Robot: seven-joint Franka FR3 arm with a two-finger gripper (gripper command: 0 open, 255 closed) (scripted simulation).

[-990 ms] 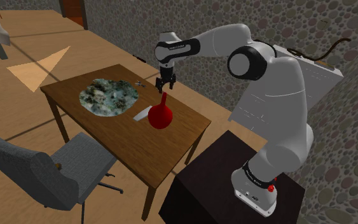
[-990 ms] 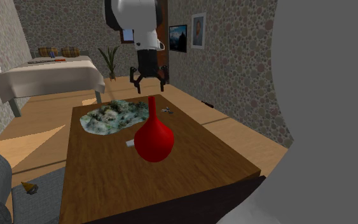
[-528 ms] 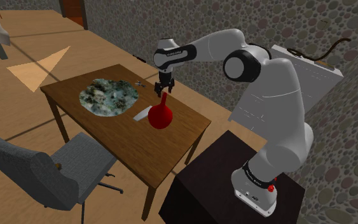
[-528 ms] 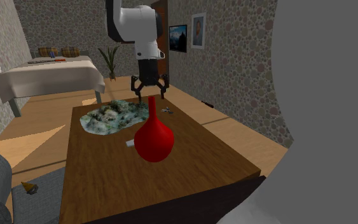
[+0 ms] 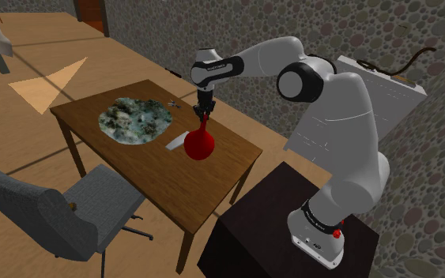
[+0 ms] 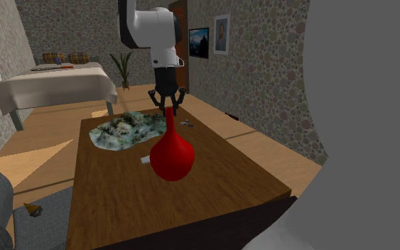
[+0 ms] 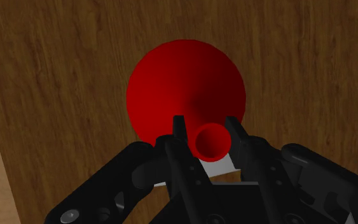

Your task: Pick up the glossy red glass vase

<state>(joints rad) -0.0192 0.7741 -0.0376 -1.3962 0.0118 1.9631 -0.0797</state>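
A red vase [image 5: 199, 145] with a round belly and a thin neck stands upright on the wooden table [image 5: 220, 170]. My gripper [image 5: 204, 114] points straight down over it and is shut on the top of the neck. From the second exterior view, the vase [image 6: 171, 156] stands mid-table with the gripper [image 6: 168, 108] clasping its neck tip. Looking along the gripper [image 7: 205, 121], the two black fingers [image 7: 178, 130] press against either side of the vase's open mouth, and the belly [image 7: 184, 83] spreads out beneath.
A mottled green-grey mat [image 5: 135, 120] lies on the table to the shoulder view's left of the vase. A small white flat thing [image 5: 175, 140] lies beside the vase's base. A grey chair [image 5: 54, 209] stands at the table's near side. A bed [image 6: 56, 85] is beyond the table.
The gripper came down from above the vase onto its neck, and its fingers, wide apart before, have shut on the neck. The vase has not moved.
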